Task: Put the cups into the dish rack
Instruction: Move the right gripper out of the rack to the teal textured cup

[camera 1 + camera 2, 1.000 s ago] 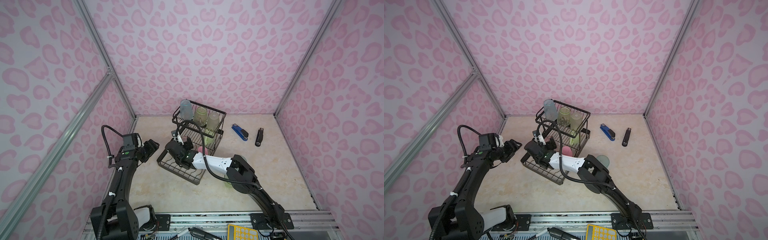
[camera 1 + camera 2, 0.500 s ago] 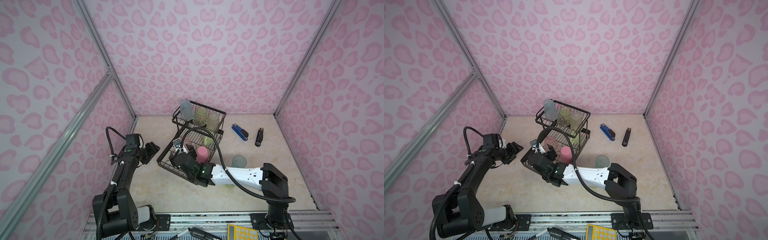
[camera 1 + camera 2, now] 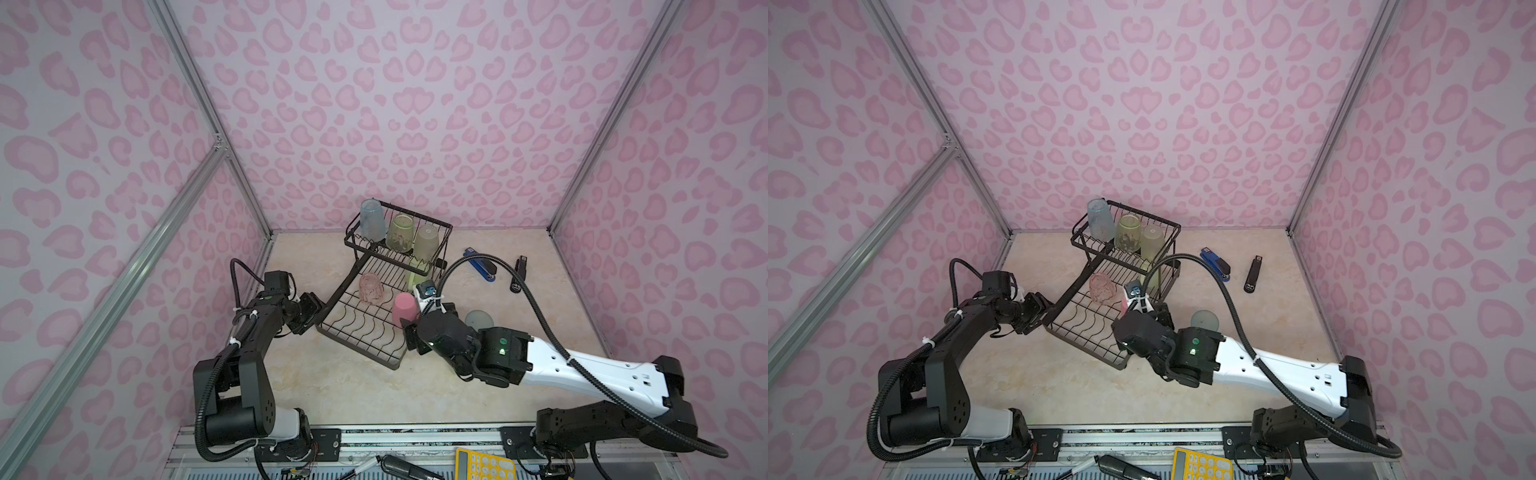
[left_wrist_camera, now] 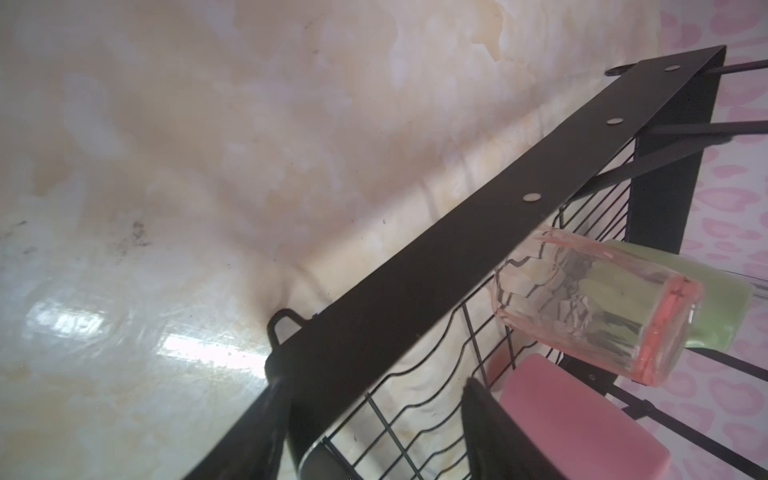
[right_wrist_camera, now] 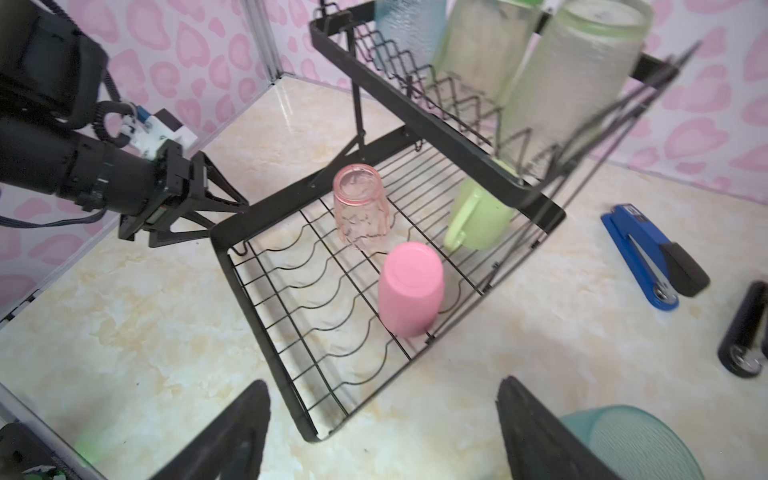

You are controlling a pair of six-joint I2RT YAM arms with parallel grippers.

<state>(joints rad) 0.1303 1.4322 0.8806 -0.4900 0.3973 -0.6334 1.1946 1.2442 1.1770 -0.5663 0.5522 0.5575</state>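
Marble tabletop point(image 5: 124, 332), dish rack point(image 3: 344, 291), pink cups point(image 5: 411, 286) in tray point(image 5: 270, 208), three tumblers point(image 5: 569, 75) in basket point(image 5: 415, 112)

Both top views: high at booth front, angled down over whole counter point(image 3: 345, 386); far off, dish rack point(image 3: 343, 291) mid-frame, near-identical pics. Left wrist cam: v. close, low, skimming along the dish rack point(image 4: 436, 266) rim. Right wrist cam: closer than tops, looks down across the dish rack point(image 5: 291, 198). Wrist cams share the solid pink cup point(image 4: 582, 419), same solid pink cup point(image 5: 411, 286).
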